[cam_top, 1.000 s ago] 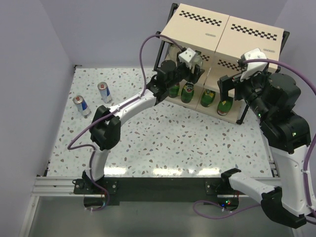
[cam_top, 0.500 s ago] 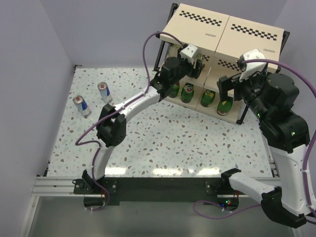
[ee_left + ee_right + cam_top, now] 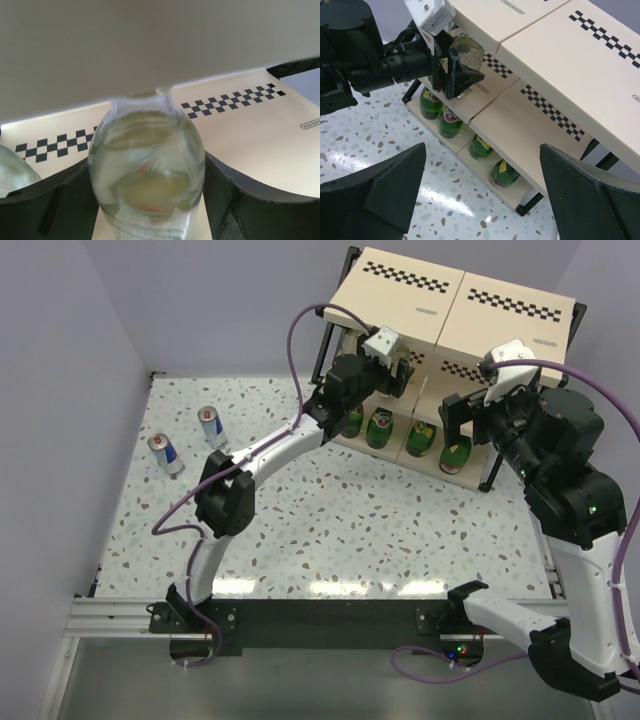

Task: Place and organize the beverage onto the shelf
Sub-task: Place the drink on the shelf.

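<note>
Four green bottles (image 3: 451, 122) stand on the shelf's (image 3: 455, 300) bottom tier; two cans (image 3: 210, 426) stand on the table (image 3: 350, 520), well apart from it. Left gripper (image 3: 465, 70) opens to release clear bottle (image 3: 147, 170) on middle tier, close under top board. Right gripper (image 3: 482, 145) spread wide, empty.

The left arm (image 3: 265, 452) rises from its near-left base, bends at the elbow and reaches far and to the right. The left gripper (image 3: 398, 375) is held roughly level, and its fingers (image 3: 240, 205) are opening on both sides of a clear bottle (image 3: 147, 170) (one shows on each flank in the wrist view). The right arm (image 3: 590, 540) stands tall along the right side, folded over at the top with its wrist turned left. The right gripper (image 3: 468, 412) has its jaws spread wide with nothing between them, near the left gripper and to its right.
</note>
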Controlling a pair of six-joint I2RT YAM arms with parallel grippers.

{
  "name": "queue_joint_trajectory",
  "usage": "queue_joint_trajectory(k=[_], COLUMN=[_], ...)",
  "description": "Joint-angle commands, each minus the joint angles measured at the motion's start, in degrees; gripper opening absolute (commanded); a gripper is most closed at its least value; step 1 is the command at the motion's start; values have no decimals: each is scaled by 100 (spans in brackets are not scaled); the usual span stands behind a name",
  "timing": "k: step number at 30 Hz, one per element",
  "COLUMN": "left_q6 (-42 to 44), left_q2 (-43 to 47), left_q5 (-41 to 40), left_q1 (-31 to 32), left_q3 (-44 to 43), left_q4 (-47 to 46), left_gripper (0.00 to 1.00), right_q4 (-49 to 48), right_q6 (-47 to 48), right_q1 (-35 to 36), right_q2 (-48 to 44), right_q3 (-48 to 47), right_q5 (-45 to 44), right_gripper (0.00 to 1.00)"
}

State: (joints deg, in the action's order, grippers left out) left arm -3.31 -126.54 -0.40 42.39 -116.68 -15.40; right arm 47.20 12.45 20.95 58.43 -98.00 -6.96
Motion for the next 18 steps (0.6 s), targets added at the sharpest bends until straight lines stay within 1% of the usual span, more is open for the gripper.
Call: queue_joint_trajectory(k=[1, 3, 9, 14, 17, 18], left_q6=[111, 103, 94, 94, 103, 120], left_q2=[384, 454, 692, 1069, 1402, 1500], left_q5=[14, 172, 269, 383, 462, 488], left_q1=[-38, -38, -29, -29, -29, -29], left_q3=[-303, -250, 22, 497, 909, 1180], left_q4=[-640, -701, -798, -921, -1017, -1061], left_gripper=[79, 82, 85, 88, 89, 89], right_q4=[-9, 0, 9, 79, 158, 184], right_q6=[-93, -93, -85, -23, 56, 126], right_q1=[-12, -21, -29, -38, -38, -38], right_q2=[-25, -34, -51, -87, -104, -95], right_q3=[0, 8, 35, 79, 88, 70], right_q5=[-77, -69, -51, 54, 274, 413], right_gripper=[99, 99, 99, 99, 99, 99])
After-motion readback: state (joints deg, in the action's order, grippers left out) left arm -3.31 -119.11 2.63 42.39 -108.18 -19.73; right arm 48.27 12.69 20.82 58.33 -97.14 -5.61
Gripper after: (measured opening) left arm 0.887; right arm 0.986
